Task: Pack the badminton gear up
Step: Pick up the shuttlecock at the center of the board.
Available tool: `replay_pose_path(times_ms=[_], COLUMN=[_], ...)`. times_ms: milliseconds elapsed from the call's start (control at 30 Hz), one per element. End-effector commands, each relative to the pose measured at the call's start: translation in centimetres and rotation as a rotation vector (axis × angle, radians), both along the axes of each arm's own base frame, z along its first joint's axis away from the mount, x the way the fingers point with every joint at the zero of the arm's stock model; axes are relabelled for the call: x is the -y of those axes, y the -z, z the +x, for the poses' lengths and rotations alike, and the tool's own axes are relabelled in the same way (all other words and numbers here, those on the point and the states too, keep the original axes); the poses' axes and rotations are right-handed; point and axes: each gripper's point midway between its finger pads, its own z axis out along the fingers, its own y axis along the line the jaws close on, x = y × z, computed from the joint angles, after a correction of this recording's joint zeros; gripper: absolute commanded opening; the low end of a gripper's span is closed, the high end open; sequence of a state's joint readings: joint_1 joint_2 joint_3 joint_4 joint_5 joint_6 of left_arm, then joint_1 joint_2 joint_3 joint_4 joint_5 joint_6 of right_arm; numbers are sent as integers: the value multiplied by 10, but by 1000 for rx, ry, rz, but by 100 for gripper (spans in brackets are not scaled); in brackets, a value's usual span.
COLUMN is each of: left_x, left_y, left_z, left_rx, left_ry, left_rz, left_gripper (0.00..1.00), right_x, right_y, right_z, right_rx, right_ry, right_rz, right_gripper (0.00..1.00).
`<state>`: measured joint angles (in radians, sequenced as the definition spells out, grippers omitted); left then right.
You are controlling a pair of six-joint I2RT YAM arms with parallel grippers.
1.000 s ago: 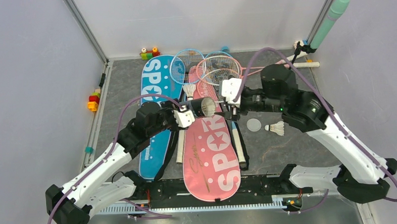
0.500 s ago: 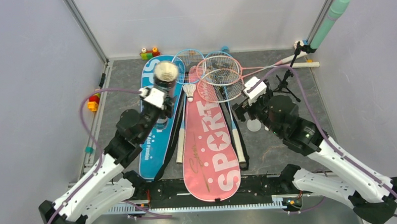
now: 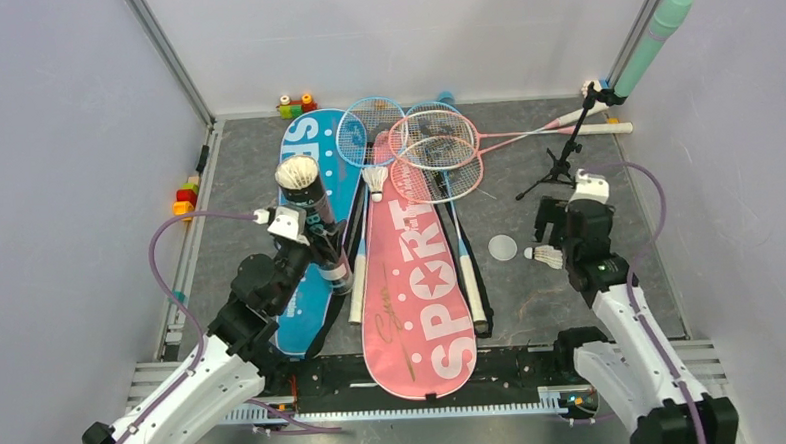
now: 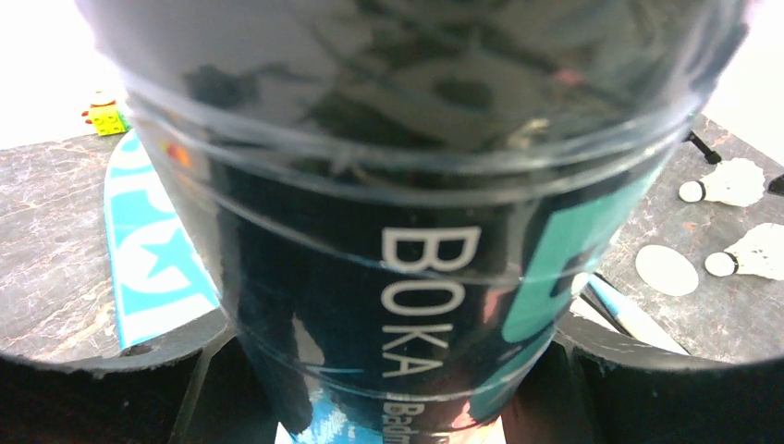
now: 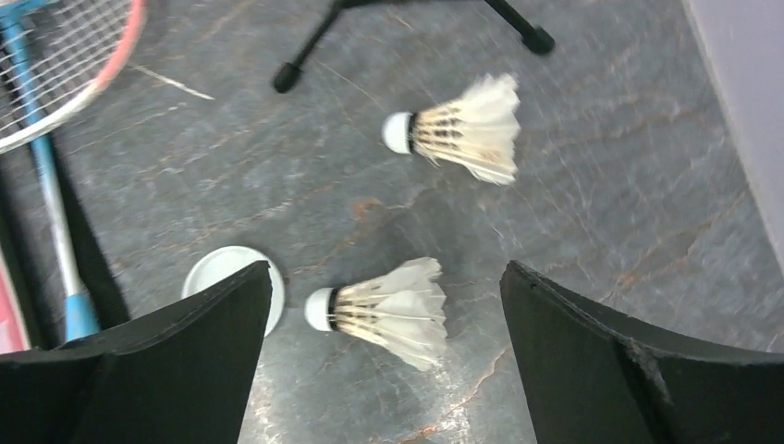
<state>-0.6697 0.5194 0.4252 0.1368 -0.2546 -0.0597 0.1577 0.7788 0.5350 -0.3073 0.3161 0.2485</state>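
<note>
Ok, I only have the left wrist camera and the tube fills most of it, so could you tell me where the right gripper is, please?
Observer: The right gripper is open over a shuttlecock lying on the table.
Operator: Thanks. Are there shuttlecocks beyond the two I see?
Observer: Yes, a third shuttlecock lies at the far end of the pink bag, beside the racket heads.
Operator: And which way is the tube's open end facing?
Observer: From above, the tube has its open end up, with something white showing inside.
</note>
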Motion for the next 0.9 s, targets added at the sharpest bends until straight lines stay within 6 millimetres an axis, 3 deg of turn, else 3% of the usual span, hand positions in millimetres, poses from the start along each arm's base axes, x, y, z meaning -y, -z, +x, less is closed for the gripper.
replay_pose_path(times_ms=[0,167,333,467,700,800,867], left_x=[5,7,10,12,15,16,16], left_y=[-26,-25,-23,-21,-17,-16,-16], left_z=[-5,-8,-10,-9,-7,-6,-6], left_rx=[55,54,50,44,25,23,24], left_ry=[29,47,69,76,82,84,84], left_rz=[-123,-130,-124,-112,-90,-89,-85], left_gripper=[8,7,7,7,7,7,7], right_x=[14,29,4,3,5,4,-3], right_y=[19,52,76,74,73,66,55], right_z=[7,0,-10,-5,-6,-4,-2], right_rx=[5,-18,-27,19,54,91,126], right_ry=[39,55,-45,-61,-63,-87,-134], right_rz=[167,335,501,501,476,464,470], right_gripper=[98,89,76,70,46,27,1])
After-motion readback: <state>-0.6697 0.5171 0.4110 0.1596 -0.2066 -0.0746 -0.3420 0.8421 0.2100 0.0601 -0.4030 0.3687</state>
